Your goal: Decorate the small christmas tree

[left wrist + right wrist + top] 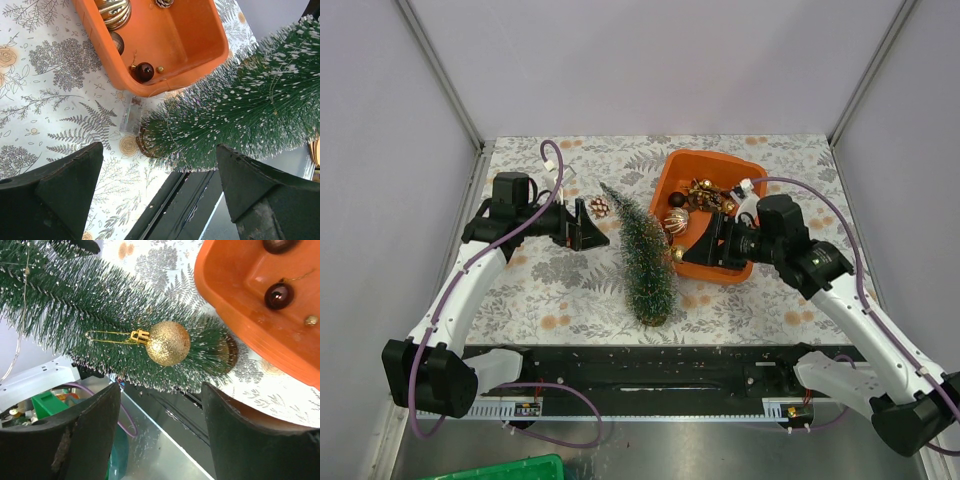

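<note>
The small christmas tree (642,258) stands upright on the floral table, tip up, on its brown base. It also shows in the left wrist view (245,105) and the right wrist view (85,305). A gold glitter ball (168,343) with a gold wire loop hangs from the tree's branches about halfway up, on the tray side (677,252). My left gripper (586,226) (159,147) is open and empty just left of the tree. My right gripper (704,246) (161,386) is open and empty just right of it, over the tray's near corner.
The orange tray (692,172) (190,40) (235,295) holds several ornaments, among them a dark red ball (145,71) (278,295) and a gold striped one (114,11). A small brown pinecone ornament (601,207) lies on the table behind the left gripper. A black rail (660,365) runs along the front edge.
</note>
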